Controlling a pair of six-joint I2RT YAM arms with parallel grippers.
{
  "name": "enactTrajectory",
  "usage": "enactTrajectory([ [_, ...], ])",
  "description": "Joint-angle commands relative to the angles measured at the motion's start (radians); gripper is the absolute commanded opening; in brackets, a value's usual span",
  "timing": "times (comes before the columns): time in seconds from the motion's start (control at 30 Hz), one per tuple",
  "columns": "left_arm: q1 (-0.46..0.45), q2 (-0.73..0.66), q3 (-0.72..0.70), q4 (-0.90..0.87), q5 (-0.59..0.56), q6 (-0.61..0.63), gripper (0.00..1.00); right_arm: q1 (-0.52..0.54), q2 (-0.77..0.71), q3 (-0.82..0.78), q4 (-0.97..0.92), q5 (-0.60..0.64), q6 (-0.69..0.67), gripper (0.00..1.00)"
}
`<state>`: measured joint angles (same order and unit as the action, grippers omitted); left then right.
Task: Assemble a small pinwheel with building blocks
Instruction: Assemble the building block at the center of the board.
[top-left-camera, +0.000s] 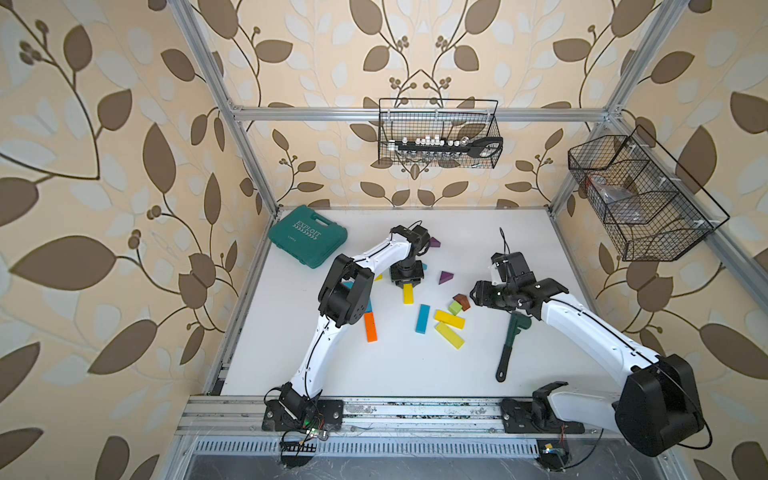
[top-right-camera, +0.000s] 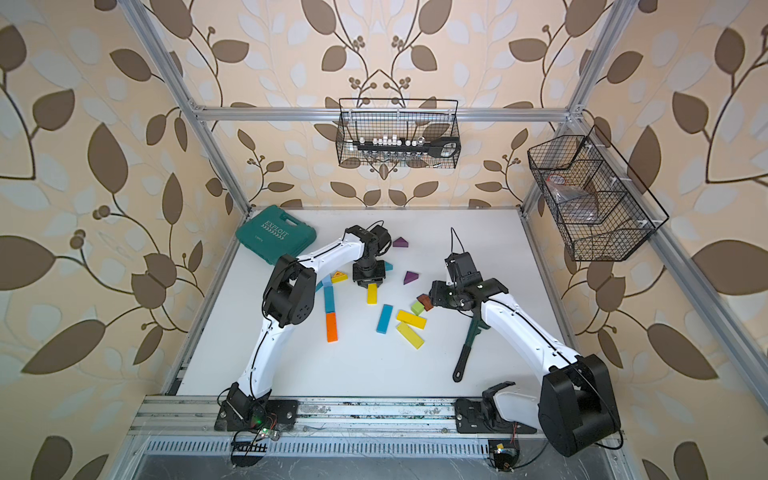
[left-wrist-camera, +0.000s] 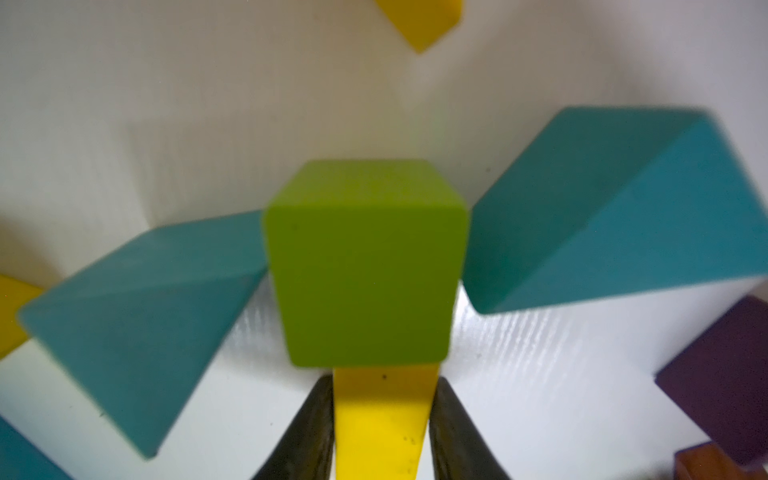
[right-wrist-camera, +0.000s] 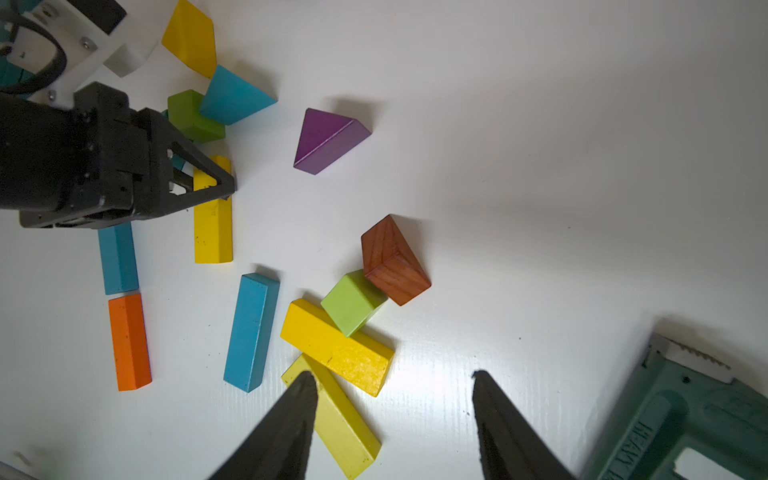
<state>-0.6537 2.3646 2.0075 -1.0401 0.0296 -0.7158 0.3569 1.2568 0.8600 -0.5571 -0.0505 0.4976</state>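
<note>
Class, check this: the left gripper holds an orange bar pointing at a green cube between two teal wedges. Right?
No: the left wrist view shows the left gripper holding a yellow bar, not an orange one, pointing at the green cube between two teal wedges.

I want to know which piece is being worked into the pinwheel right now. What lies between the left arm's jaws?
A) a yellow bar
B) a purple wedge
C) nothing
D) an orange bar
A: in the left wrist view a yellow bar lies between the two dark jaws of the left gripper, its far end pointing toward the green cube.
</note>
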Motion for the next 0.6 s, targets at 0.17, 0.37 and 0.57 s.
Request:
enactTrajectory([
  [0.17,-0.001,-0.316,-0.172,-0.004,-0.009,-0.01,0.55,0.272,0.026,0.02,0.002,0.105,0.143,0.6],
  [0.37,0.025,-0.615,-0.403,0.006,-0.051,0.015,0.67,0.48,0.211,0.128,0.021,0.19,0.222,0.6],
  [0.57,0.172,-0.882,-0.567,-0.066,-0.063,0.089,0.99,0.526,0.398,0.202,0.02,0.215,0.267,0.59],
])
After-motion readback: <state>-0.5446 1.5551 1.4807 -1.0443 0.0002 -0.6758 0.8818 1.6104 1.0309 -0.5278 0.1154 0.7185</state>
